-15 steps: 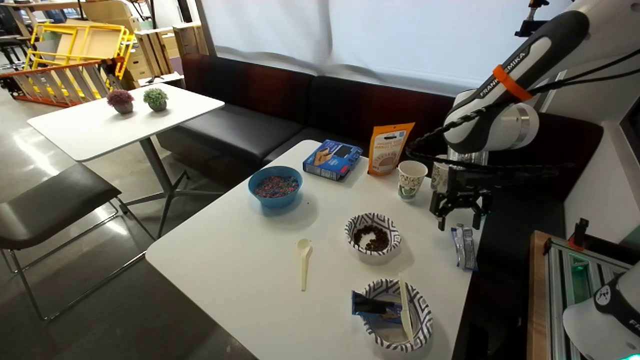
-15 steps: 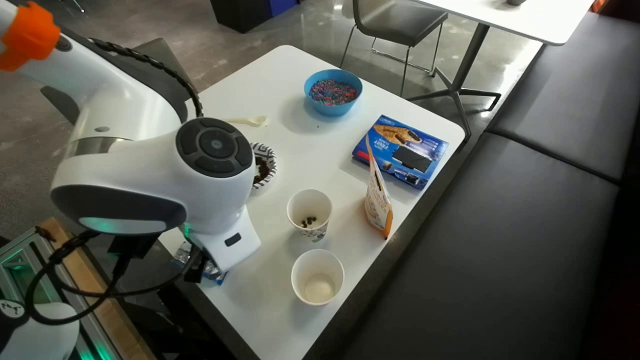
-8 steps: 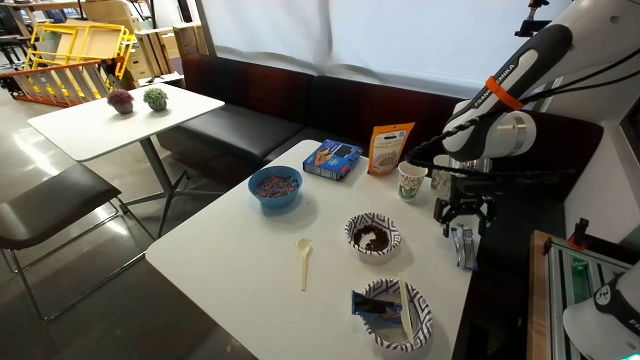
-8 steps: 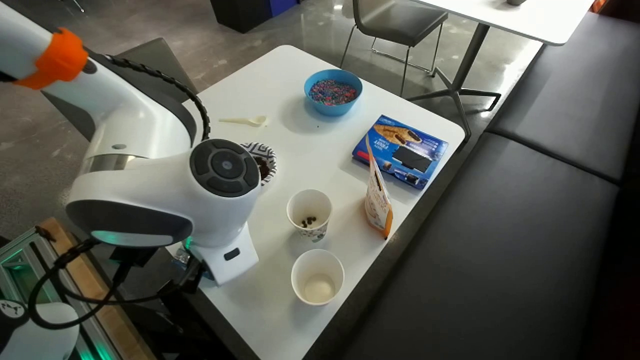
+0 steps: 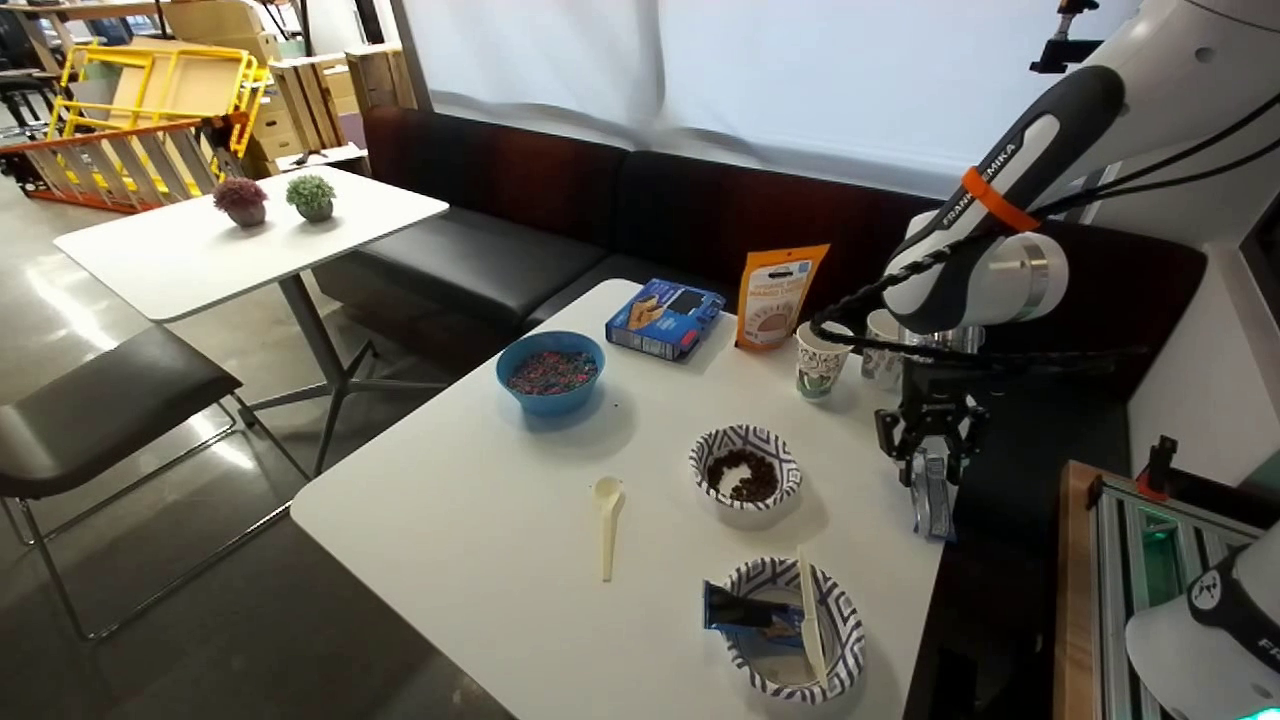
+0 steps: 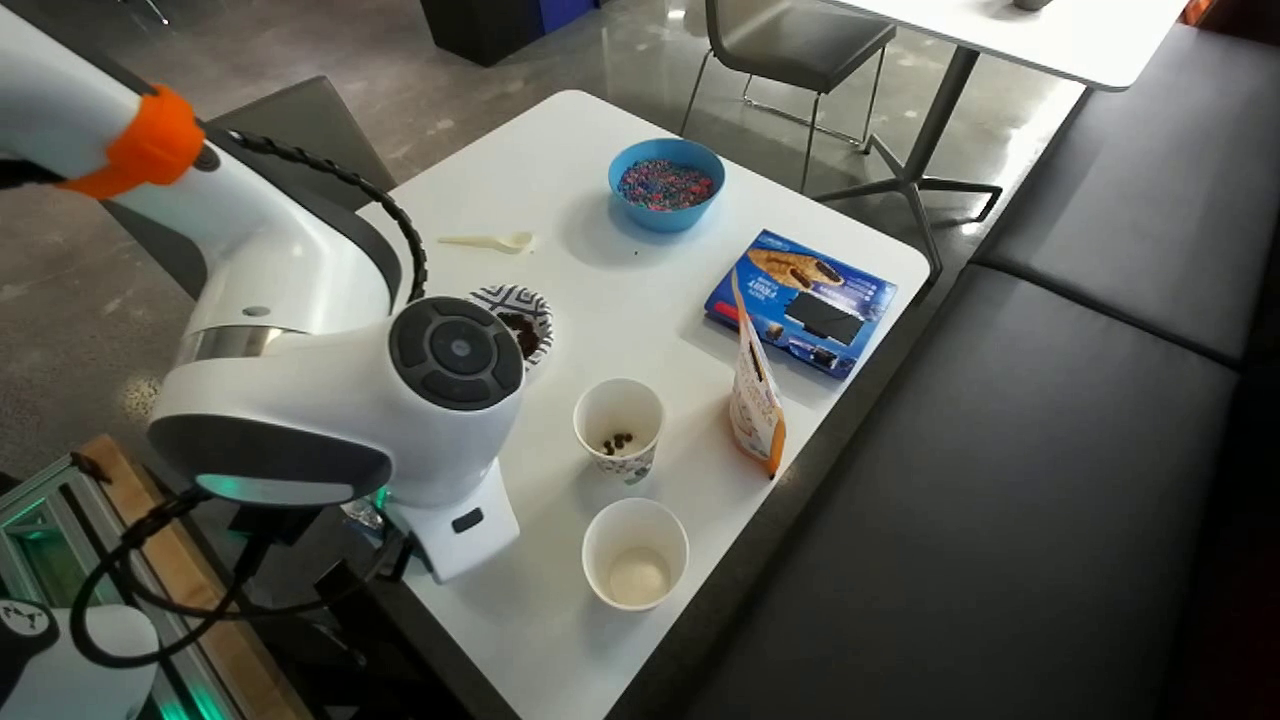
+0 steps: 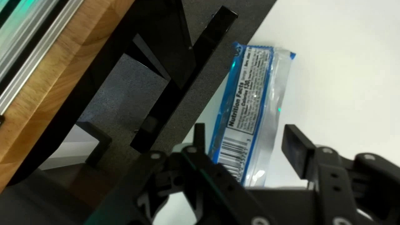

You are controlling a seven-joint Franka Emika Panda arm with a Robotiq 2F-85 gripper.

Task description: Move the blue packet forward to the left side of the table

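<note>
The blue packet (image 5: 932, 500) is a narrow silver-and-blue wrapper lying flat along the table's edge beside the robot base. In the wrist view the packet (image 7: 247, 103) shows a nutrition label and barcode. One corner overhangs the white table (image 7: 337, 78). My gripper (image 5: 930, 472) is low over one end of the packet. In the wrist view the gripper (image 7: 244, 140) has its fingers apart, one on each side of the packet, with gaps visible beside it. In an exterior view the arm covers the gripper and most of the packet (image 6: 363, 515); the table (image 6: 520, 150) shows too.
A patterned bowl (image 5: 745, 470) with brown bits, two paper cups (image 5: 822, 362) and an orange pouch (image 5: 778, 300) stand nearby. Another patterned bowl (image 5: 850, 640) holds a dark blue wrapper (image 5: 760, 612). A spoon (image 5: 608, 530), blue bowl (image 5: 551, 395) and blue box (image 5: 665, 318) lie farther off.
My gripper has moved lower, down to the end of the packet, and its fingers have come somewhat closer together. The packet and the other objects have not visibly moved.
</note>
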